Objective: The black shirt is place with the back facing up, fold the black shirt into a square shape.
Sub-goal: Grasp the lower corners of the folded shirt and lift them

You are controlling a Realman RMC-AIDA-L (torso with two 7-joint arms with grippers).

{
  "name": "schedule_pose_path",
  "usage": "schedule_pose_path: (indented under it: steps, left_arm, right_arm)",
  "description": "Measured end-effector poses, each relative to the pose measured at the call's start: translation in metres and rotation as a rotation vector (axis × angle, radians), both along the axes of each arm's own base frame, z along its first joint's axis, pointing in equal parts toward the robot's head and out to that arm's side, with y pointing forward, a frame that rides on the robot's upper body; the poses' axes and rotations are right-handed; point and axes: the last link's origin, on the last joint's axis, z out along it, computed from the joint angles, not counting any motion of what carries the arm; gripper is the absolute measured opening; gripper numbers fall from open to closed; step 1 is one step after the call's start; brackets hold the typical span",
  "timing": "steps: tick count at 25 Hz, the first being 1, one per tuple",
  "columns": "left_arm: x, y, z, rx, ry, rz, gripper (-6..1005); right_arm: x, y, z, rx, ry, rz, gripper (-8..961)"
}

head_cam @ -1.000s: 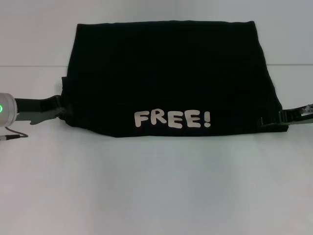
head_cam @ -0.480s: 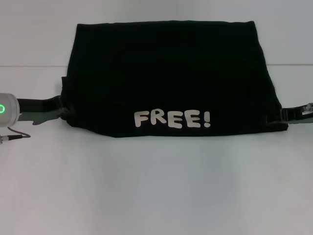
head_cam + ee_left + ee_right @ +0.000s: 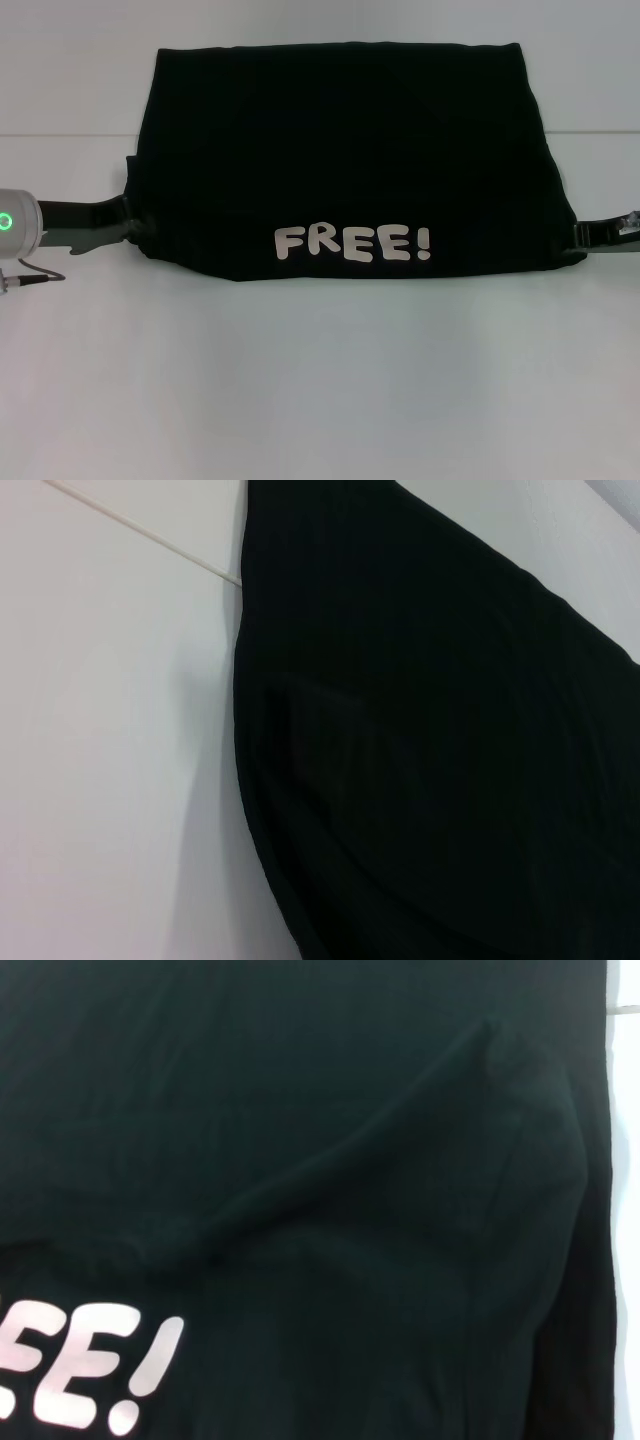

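I see a plain white worktop (image 3: 320, 380) filling the head view, crossed by a thin seam line toward its far edge. The large black short-sleeved cloth shirt (image 3: 345, 160) lies folded on the far half of the worktop, centred between the left and right edges; its white "FREE!" lettering (image 3: 353, 243) faces up along the near fold. The left tool (image 3: 120, 222) sits at the shirt's left edge, low on the worktop; I cannot tell how its fingers stand. The right tool (image 3: 585, 236) sits at the shirt's near right corner, fingers likewise indeterminate. Both wrist views show mostly black cloth with soft creases.
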Motion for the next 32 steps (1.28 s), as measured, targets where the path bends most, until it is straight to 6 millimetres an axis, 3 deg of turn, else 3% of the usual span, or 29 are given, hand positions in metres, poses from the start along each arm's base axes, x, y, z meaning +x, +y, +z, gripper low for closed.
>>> schedule_pose_path:
  steps: [7,13,18,26,32]
  left_arm:
    - [0.003,-0.002,0.000,-0.026,-0.005,-0.014,28]
    - [0.018,-0.011,0.004,-0.176,-0.015,-0.086,27]
    - [0.023,-0.035,0.010,-0.349,-0.018,-0.125,27]
    - [0.019,-0.091,0.011,-0.642,-0.070,-0.204,27]
    - [0.019,-0.119,0.008,-0.789,-0.102,-0.247,28]
  right_arm:
    - [0.000,-0.001,0.006,-0.010,0.008,-0.012,104]
    - [-0.003,-0.007,0.018,-0.074,0.031,-0.019,76]
    - [-0.001,-0.037,0.030,-0.258,0.062,-0.070,76]
    - [0.014,-0.095,0.038,-0.502,0.088,-0.143,76]
    - [0.022,-0.122,0.043,-0.607,0.126,-0.168,77]
